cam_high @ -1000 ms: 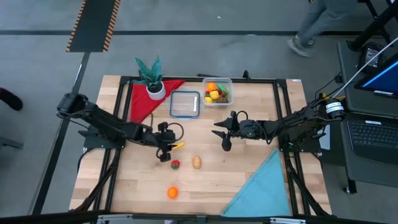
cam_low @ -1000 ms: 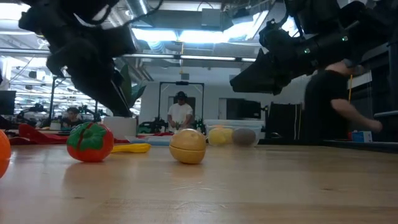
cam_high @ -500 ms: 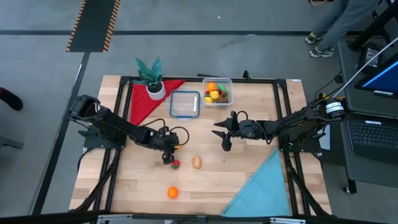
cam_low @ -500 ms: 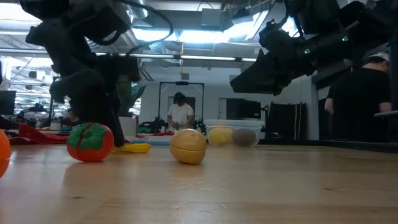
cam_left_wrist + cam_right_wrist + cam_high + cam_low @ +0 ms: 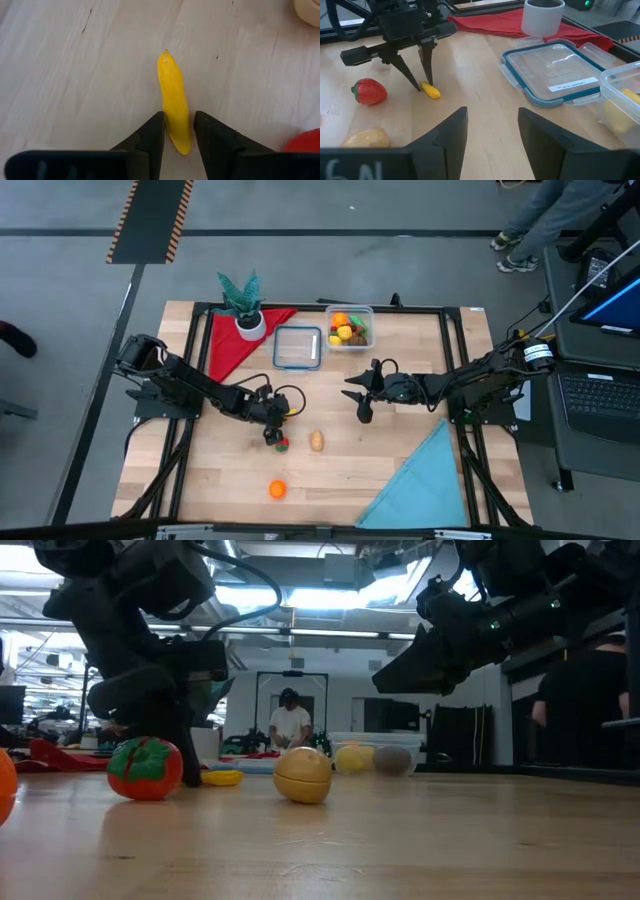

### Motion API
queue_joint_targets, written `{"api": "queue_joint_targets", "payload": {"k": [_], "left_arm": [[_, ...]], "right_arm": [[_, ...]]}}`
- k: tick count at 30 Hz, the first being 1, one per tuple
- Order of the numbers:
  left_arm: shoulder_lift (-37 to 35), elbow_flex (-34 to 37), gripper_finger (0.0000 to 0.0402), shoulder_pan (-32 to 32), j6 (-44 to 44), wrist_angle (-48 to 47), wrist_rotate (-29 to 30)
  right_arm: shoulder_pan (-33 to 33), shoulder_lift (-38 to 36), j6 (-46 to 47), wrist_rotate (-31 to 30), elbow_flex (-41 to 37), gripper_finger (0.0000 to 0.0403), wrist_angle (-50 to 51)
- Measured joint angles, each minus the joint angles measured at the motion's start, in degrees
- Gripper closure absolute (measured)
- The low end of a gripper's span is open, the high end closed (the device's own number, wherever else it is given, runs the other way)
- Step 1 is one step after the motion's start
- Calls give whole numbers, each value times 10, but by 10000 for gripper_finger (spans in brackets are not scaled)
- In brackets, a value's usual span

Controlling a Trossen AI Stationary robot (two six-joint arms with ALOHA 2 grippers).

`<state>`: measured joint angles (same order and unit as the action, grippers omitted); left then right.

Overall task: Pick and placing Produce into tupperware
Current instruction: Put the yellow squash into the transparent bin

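A small yellow banana (image 5: 290, 412) lies flat on the wood, mid-table. My left gripper (image 5: 179, 131) is down at the table and open. Its fingers stand on either side of the banana's near end (image 5: 180, 142); the rest of the banana sticks out ahead. A red tomato (image 5: 283, 444), a tan potato (image 5: 317, 442) and an orange (image 5: 277, 490) lie nearer the near edge. The clear tub (image 5: 368, 320) at the far side holds several produce pieces. My right gripper (image 5: 362, 402) hovers open above mid-table, touching nothing. My left gripper comes from above, its fingers (image 5: 426, 70) pointing down with the tips at the table on either side of the banana's end (image 5: 425, 88), across its length. I cannot tell whether the fingers touch the banana. It lies flat on the wood.
A clear lid with a blue rim (image 5: 298, 347) lies left of the tub. A potted plant (image 5: 243, 305) stands on a red cloth (image 5: 228, 345) at the far left. A blue cloth (image 5: 418, 480) covers the near right corner. A person (image 5: 535, 220) stands beyond the table.
My left gripper has come down to the table and shifted slightly right, toward the banana, so that its fingers now straddle the banana's end. The produce has not moved. My right gripper has kept still.
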<state>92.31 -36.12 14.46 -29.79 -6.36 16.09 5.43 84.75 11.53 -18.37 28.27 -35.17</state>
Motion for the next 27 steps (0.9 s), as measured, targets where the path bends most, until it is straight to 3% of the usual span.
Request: {"api": "queue_joint_targets", "payload": {"k": [11,20,27], "left_arm": [[-1,1,394,-1,3,-3,-2],[-7,2,397,-1,20,-4,-2],[-55,7,399,-1,66,-20,-7]], "right_arm": [[0,0,0,0,0,226,0],[0,0,0,0,0,226,0],[0,0,0,0,0,226,5]]}}
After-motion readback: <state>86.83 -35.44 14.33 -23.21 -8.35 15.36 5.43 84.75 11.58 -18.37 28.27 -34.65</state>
